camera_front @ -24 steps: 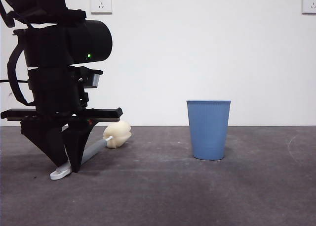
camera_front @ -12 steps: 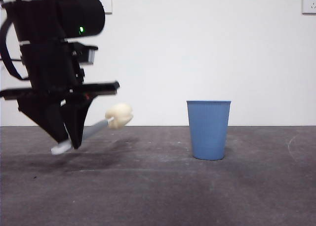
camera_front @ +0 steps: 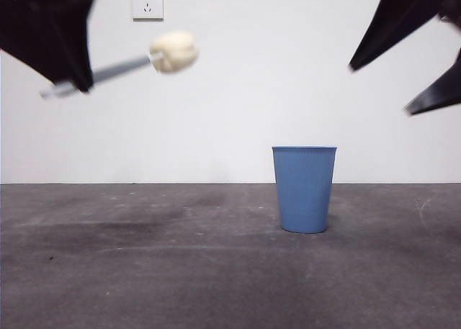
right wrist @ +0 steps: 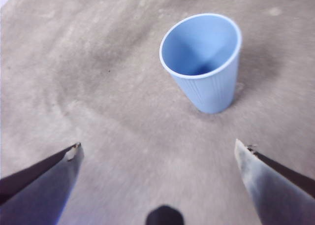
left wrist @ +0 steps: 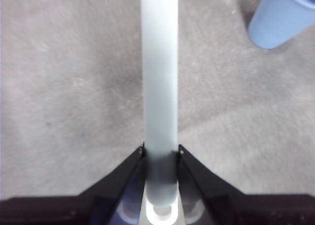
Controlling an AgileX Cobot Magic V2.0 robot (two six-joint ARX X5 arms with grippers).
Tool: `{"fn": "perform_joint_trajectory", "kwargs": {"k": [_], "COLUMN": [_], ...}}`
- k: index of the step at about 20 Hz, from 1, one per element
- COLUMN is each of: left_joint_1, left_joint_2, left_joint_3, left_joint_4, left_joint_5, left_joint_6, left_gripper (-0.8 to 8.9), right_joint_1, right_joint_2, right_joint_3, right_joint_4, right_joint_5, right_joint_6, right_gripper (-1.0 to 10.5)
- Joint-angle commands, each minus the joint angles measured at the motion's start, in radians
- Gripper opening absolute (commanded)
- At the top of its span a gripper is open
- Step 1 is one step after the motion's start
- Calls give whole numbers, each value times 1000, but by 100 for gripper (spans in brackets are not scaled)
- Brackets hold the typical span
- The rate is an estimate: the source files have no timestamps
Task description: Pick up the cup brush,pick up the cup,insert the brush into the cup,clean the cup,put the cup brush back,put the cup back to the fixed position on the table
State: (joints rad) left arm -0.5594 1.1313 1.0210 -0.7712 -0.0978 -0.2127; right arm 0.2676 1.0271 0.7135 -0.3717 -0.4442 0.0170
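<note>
One blue ribbed plastic cup (camera_front: 304,189), one grey-handled brush with a cream sponge head (camera_front: 173,52), one white wall socket (camera_front: 148,3), two grippers.

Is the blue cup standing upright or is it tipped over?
Upright. The cup stands on its base on the table, rim level and opening upward; the right wrist view shows its empty inside.
</note>
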Motion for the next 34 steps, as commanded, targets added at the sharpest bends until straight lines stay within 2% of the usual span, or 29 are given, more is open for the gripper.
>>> {"fn": "perform_joint_trajectory", "kwargs": {"k": [1,7,11,14,19,26,29,34], "left_joint_1": [-2,-2,-2,-2,-2,-2,-2,-2], "left_joint_2": [-48,-95,-95,-94,-94,-94,-94,-94], "left_joint_3": [-6,-6,-6,-6,-6,-6,-6,-6], "left_joint_4": [-51,-98,-97,-98,-98,-98,-97,-97], "left_joint_5": [0,2,26,23,24,23,21,21], "left_joint_6": [48,60,60,60,56,53,48,48], "left_gripper": [-9,-9,-9,-8,-8,-8,-8,-8], "right_joint_1": [19,63,83,91,92,93,94,95], "right_joint_2": [74,229,375,497,655,848,882,910], "right_joint_3": [-51,-153,-167,-167,-167,-166,-159,-154], "right_joint_4": [125,460,636,779,1014,1323,1353,1422], "right_joint_5": [8,107,115,162,166,190,200,220], "right_joint_6": [13,13,13,13,21,86,91,99], "right_gripper": [567,567,567,567,567,567,560,317]}}
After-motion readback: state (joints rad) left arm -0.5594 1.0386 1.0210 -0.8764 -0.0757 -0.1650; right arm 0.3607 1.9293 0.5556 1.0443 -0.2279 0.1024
